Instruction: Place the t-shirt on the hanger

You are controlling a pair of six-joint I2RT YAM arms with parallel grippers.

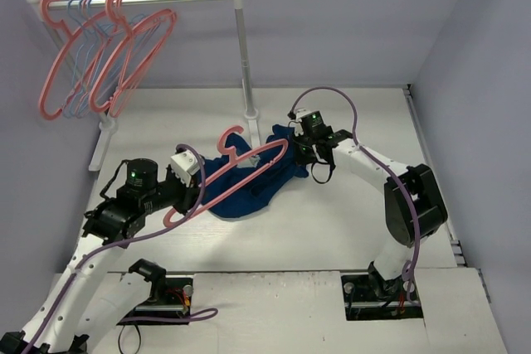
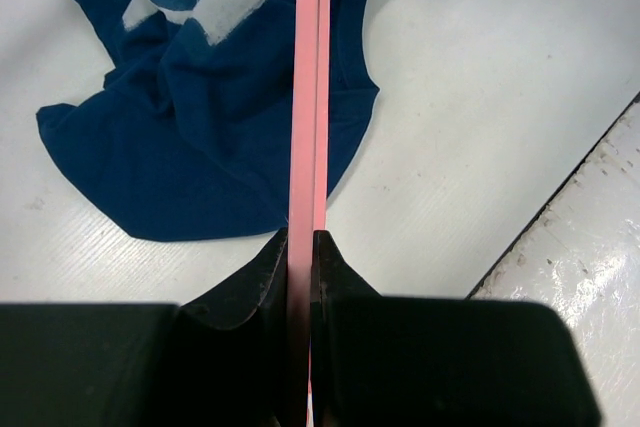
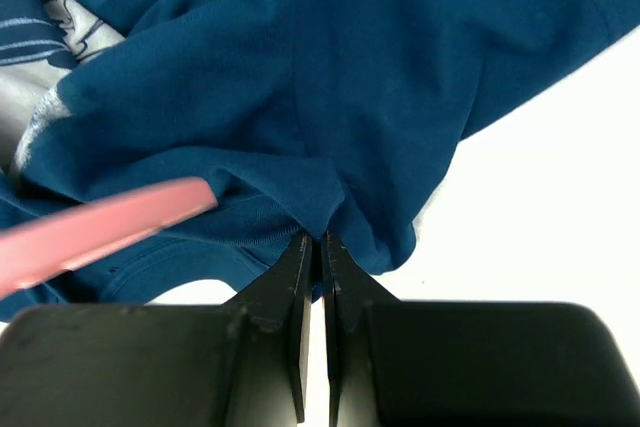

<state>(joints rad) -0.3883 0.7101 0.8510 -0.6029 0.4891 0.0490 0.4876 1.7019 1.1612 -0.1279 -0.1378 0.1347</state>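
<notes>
The dark navy t-shirt (image 1: 249, 184) lies crumpled on the white table, its white print showing in the left wrist view (image 2: 225, 7). A salmon-pink hanger (image 1: 249, 163) lies slanted over it, hook toward the rack. My left gripper (image 1: 192, 186) is shut on the hanger's lower bar (image 2: 306, 97), which runs straight out from the jaws (image 2: 300, 247) across the t-shirt (image 2: 190, 137). My right gripper (image 1: 309, 157) is at the shirt's right side, shut on a fold of the t-shirt (image 3: 350, 67) at its tips (image 3: 322, 243). One end of the hanger (image 3: 90, 232) pokes in beside that fold.
A white garment rack (image 1: 243, 55) stands at the back left, with several pink and light-blue hangers (image 1: 108, 51) hooked on its rail. The table's front edge with a dark gap (image 2: 560, 197) runs close to the left gripper. Grey walls enclose the table.
</notes>
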